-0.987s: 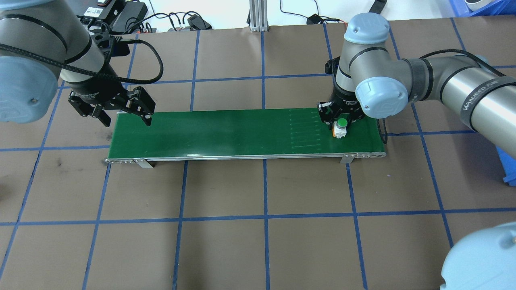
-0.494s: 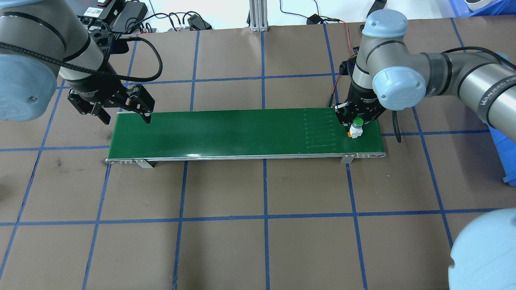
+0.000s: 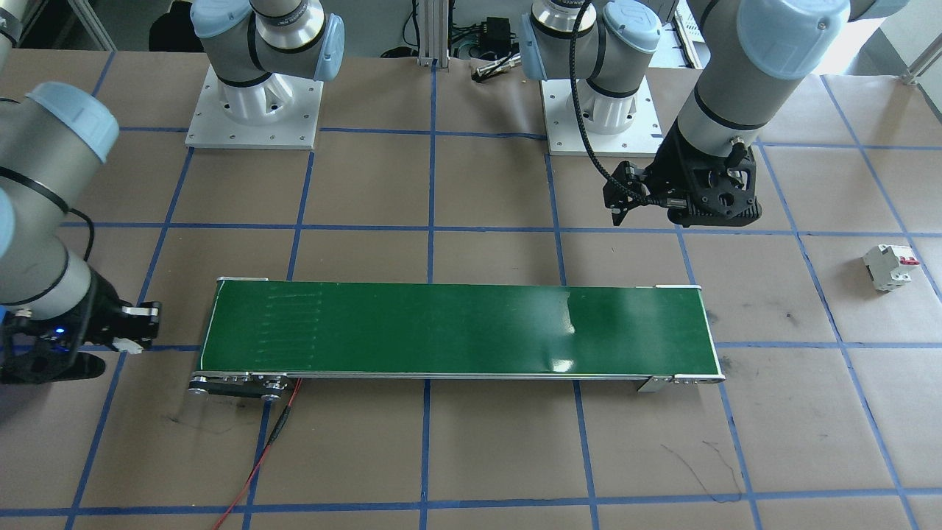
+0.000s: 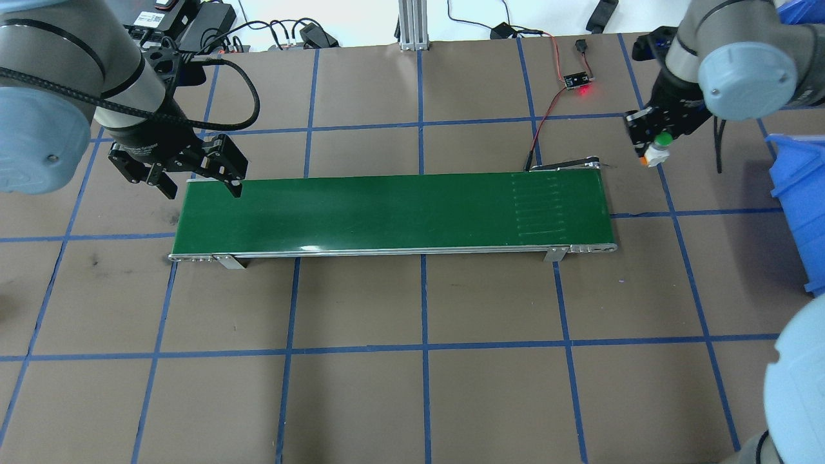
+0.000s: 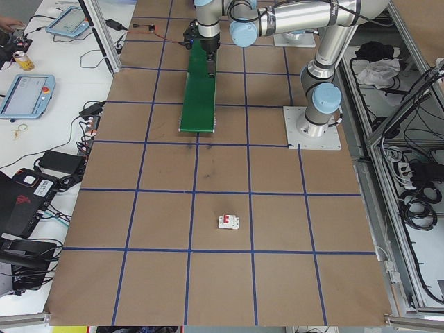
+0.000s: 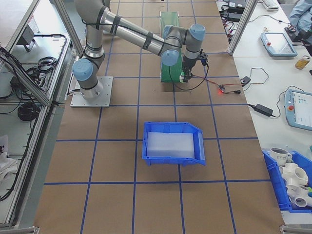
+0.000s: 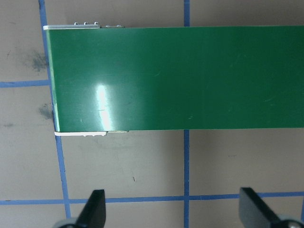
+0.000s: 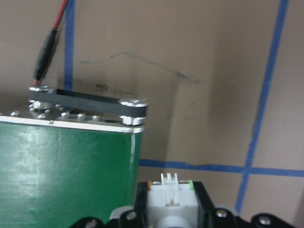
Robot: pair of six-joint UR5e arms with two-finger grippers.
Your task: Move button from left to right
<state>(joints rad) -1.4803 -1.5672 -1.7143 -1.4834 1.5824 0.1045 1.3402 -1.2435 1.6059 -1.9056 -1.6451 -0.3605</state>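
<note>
While the right pincer (image 4: 652,149) clamps the button's (image 4: 657,152) rigid white body, it's probably light; left pincer (image 4: 205,182) gapes empty.

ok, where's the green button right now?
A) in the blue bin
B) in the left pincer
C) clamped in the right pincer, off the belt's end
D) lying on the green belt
C: the overhead view shows the button held in the right pincer past the right end of the belt, while the left pincer at the other end is open and empty.
</note>
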